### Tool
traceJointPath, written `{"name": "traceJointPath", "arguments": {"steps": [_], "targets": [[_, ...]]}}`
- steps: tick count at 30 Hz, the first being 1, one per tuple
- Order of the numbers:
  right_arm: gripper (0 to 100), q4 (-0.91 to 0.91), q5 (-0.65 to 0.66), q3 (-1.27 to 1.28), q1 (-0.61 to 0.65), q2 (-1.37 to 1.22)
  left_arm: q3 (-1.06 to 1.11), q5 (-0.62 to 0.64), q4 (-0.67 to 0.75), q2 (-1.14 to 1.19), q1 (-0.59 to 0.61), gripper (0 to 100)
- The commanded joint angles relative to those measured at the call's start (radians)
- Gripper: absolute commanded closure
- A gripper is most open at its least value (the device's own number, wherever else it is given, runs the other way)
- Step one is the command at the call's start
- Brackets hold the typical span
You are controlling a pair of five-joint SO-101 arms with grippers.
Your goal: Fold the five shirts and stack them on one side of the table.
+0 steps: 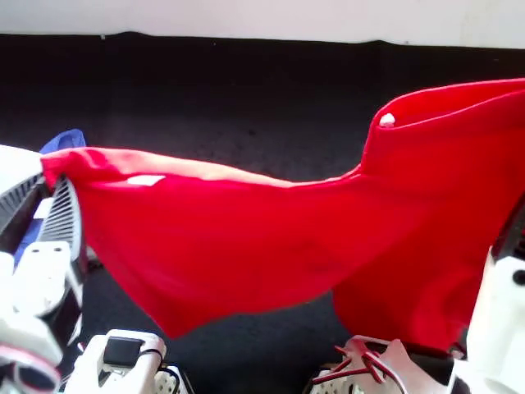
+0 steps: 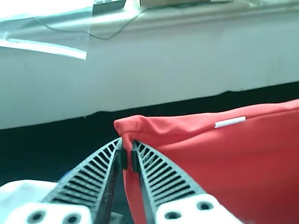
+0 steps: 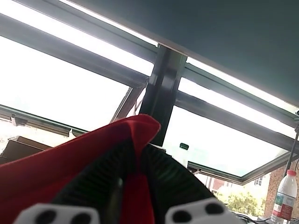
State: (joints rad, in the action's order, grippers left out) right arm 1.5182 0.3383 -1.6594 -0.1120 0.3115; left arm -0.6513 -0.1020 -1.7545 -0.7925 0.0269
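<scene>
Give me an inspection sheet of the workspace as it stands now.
Surface: black table, bare where visible.
Job's things: red shirt lifted and spread between the two arms, its lower edge sagging in the middle; blue cloth peeking out behind the shirt's corner, cannot tell whether it is a shirt.
Clutter: nothing seen.
Grippers: left tool shut on a shirt corner near a white tag; right tool shut on a fold of the shirt, raised and aimed upward.
Cables: red wires on an arm base at the near edge.
Surroundings: white wall beyond the table; window overhead; bottle by it.
</scene>
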Motion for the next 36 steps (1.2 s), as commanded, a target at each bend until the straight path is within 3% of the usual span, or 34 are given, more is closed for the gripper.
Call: {"name": "traceJointPath", "arguments": {"steps": [1,8,12,18,26,36], "targets": [[99.2,-0.007,0.008,0.101,0.007,-0.024,0.116,0.003,0.015,0.004,0.013,99],[99.2,-0.007,0.006,0.285,0.008,-0.179,0.461,0.003,0.295,0.03,0.013,99],[99.2,-0.008,0.006,0.314,0.008,-0.343,0.516,0.005,0.388,0.173,0.012,99],[99.2,-0.021,0.006,0.308,0.015,-0.631,0.361,0.005,0.47,0.515,0.007,99],[99.2,-0.183,0.006,0.314,0.042,-0.845,-0.061,0.005,0.462,0.981,0.012,99],[99.2,-0.108,0.006,0.312,0.087,-1.04,-0.255,0.005,0.374,1.32,0.048,99]]}}
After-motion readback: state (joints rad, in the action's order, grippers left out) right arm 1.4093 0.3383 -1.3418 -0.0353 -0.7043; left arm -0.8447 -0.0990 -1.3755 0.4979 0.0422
